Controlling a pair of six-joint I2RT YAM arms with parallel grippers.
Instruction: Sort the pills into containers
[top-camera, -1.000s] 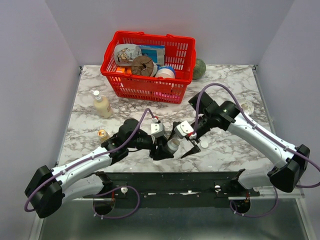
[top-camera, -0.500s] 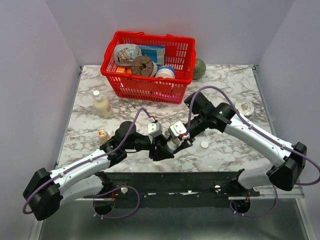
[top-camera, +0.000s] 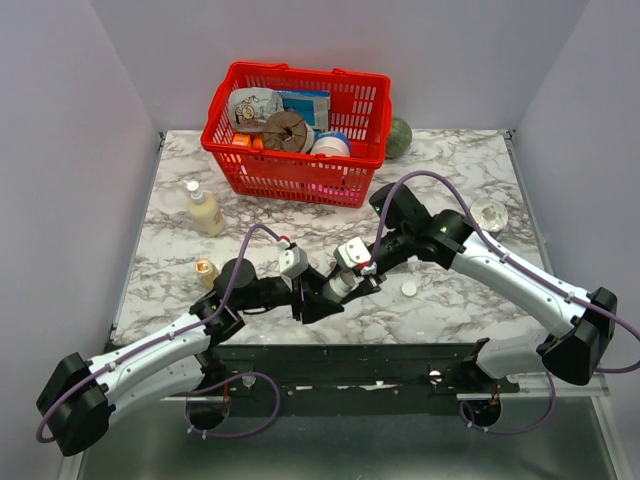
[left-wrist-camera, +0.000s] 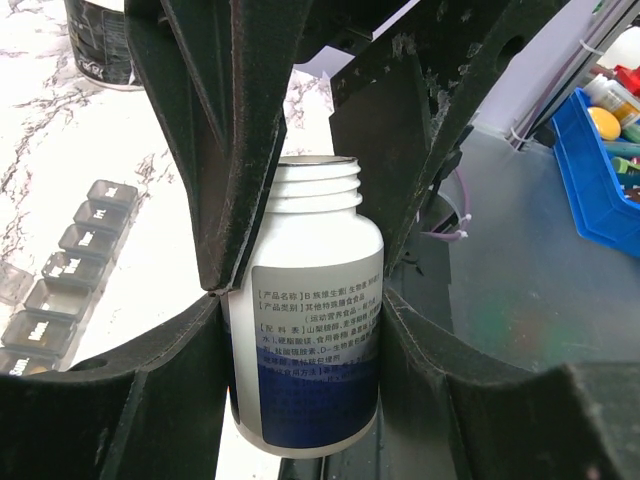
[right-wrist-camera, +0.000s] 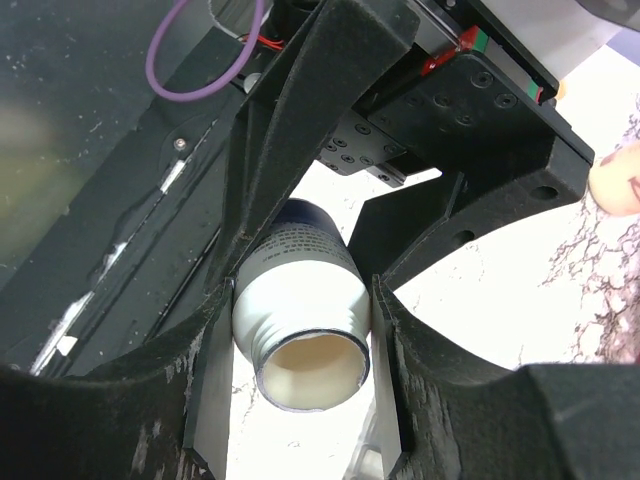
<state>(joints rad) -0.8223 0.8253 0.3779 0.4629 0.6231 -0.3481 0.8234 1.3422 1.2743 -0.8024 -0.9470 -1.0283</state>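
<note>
A white pill bottle (top-camera: 343, 287) with a blue label, cap off, is held tilted above the table between both grippers. My left gripper (top-camera: 318, 300) is shut on its lower body; in the left wrist view the bottle (left-wrist-camera: 305, 330) fills my left gripper (left-wrist-camera: 300, 300). My right gripper (top-camera: 355, 283) is shut on the bottle's shoulder; the right wrist view shows the open mouth (right-wrist-camera: 310, 370) inside my right gripper (right-wrist-camera: 300, 300). The dark grey pill containers strip (left-wrist-camera: 65, 275) lies on the marble left of the bottle; it is hidden under the arms in the top view. No pills show.
A red basket (top-camera: 230, 150) of items stands at the back. A lotion bottle (top-camera: 203, 210) and a small amber bottle (top-camera: 206, 269) are at the left. A white cap (top-camera: 408, 288) and a white dish (top-camera: 490, 213) lie at the right. A dark can (left-wrist-camera: 100, 40) stands beyond the strip.
My right gripper moved in from the right and shut on the bottle's shoulder. My left gripper barely moved, and the bottle stayed about where it was.
</note>
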